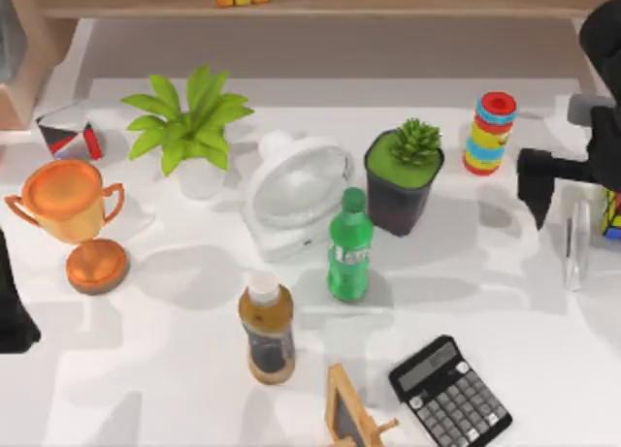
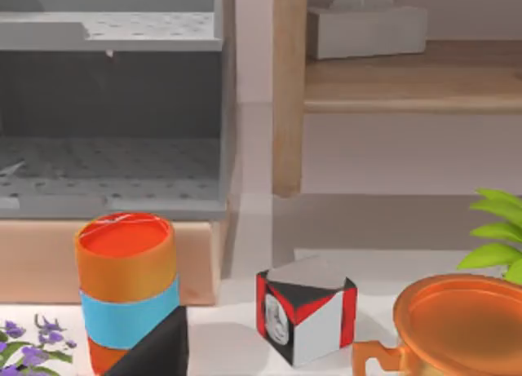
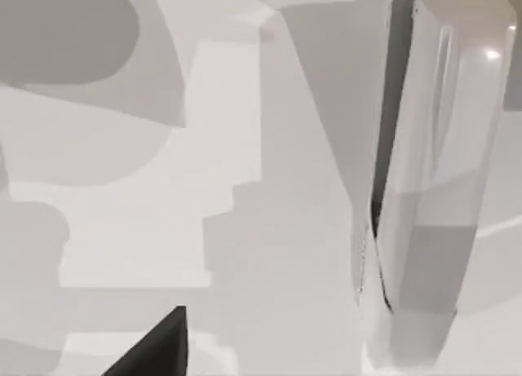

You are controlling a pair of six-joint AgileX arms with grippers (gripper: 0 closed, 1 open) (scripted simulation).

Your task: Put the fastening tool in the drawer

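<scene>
Right gripper (image 1: 539, 187) hovers beside the stapler (image 1: 577, 243) at the table's right edge; fingers' state unclear

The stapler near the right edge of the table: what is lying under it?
The stapler lies flat on the bare white table, right of the right gripper. Nothing shows beneath it, though its underside is hidden.

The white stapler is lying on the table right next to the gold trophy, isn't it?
Not quite. The top view shows the stapler lying on the table at the right edge, below the right claw. The trophy is far left.
</scene>
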